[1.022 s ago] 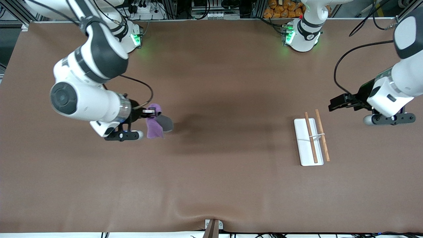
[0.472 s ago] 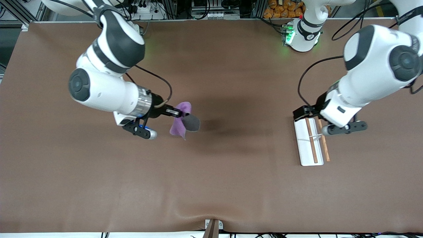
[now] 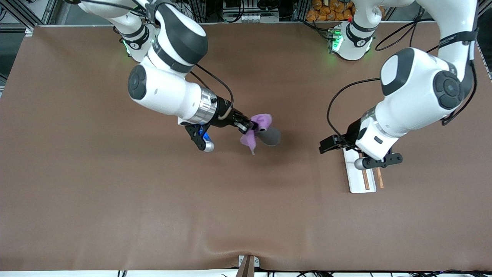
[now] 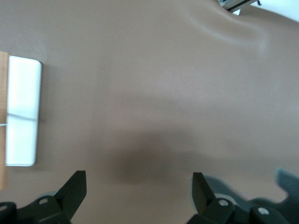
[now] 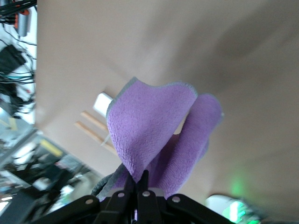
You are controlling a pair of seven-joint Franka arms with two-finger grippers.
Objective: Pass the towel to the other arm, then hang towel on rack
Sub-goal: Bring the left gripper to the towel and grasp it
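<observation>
Right pincer (image 3: 251, 125) pinching towel (image 3: 258, 130); left pincer (image 3: 326, 145) spread beside rack (image 3: 355, 181); no legible writing.

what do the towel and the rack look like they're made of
The towel, held up by the right gripper, looks like soft microfibre or fleece: fuzzy purple nap, stitched grey edge, limp folds. The rack seems a smooth matte white base, plastic perhaps, with two bars that look like wood by their brown grain-like tone.

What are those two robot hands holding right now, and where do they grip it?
The right gripper pinches the towel by a bunched edge, in the air. The left gripper is open, holding nothing.
</observation>
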